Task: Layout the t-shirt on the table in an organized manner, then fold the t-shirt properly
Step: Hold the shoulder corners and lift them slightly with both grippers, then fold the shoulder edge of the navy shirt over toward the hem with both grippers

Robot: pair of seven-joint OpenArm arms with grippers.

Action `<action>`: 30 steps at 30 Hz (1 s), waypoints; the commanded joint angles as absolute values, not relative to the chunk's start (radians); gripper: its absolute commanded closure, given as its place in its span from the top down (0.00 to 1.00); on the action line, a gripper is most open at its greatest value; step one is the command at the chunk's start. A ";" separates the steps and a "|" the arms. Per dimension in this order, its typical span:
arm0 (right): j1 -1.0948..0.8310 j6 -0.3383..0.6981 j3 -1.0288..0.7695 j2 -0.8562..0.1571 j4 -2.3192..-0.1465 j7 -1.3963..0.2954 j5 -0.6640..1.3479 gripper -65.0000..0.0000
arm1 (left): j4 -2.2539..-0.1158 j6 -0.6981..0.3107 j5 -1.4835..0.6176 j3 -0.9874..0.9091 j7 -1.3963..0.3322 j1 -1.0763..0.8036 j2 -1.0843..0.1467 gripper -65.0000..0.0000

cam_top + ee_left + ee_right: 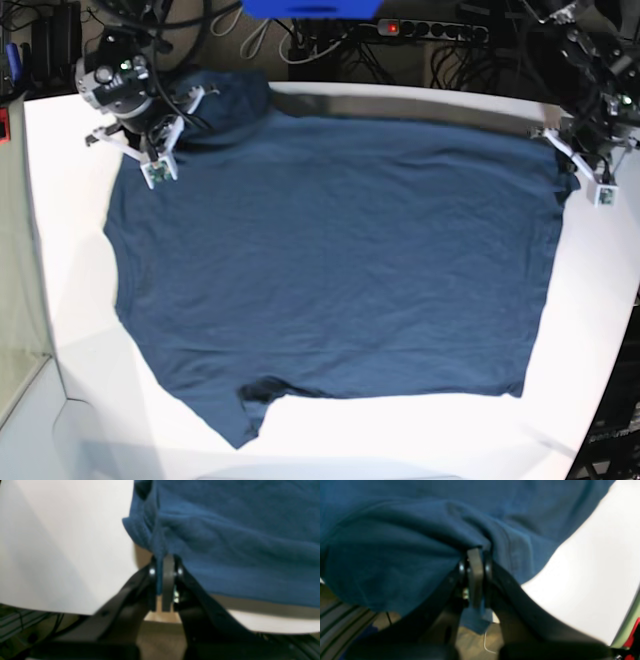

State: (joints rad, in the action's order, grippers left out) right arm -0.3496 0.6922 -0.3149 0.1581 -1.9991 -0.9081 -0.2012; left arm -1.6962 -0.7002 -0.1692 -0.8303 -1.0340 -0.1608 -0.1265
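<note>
I find the t-shirt (330,270) spread mostly flat across the white surface (600,330), one sleeve folded under at the near edge. Left claw (165,580) is clamped on a far corner — right claw (475,577) likewise, pinching bunched fabric.

Both arms reach to the far corners, left gripper (165,580) and right gripper (476,577) fingers pinched closed.

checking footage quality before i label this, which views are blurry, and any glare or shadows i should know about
Left wrist view: soft throughout, the left gripper and t-shirt smeared, a faint diagonal shadow on the table. Right wrist view: equally blurred, the right gripper dark against the cloth. Base view: sharpest, though the white table washes out bright near the bottom edge, with bent edges suggesting lens distortion.
</note>
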 commanded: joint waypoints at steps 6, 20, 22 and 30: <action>-0.303 0.698 -0.314 0.157 -2.015 -0.897 -0.194 0.00 | -1.715 -0.698 -0.170 -0.829 -1.040 -0.076 -0.148 0.01; -0.111 0.698 -0.312 0.134 -1.906 -0.897 -0.194 0.00 | -1.578 -0.698 -0.170 -0.828 -1.029 0.094 -0.148 0.01; -0.074 0.698 -0.312 0.125 -1.862 -0.897 -0.194 0.00 | -1.554 -0.698 -0.170 -0.828 -1.029 0.128 -0.148 0.01; 0.062 0.698 -0.312 0.073 -1.719 -0.895 -0.193 0.00 | -1.511 -0.698 -0.170 -0.828 -1.029 0.217 -0.162 0.01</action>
State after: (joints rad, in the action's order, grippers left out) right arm 0.0452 0.6952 -0.3130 0.0776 -1.7020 -0.9115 -0.1963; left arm -1.4986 -0.7002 -0.1608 -0.8276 -1.0447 0.1955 -0.1455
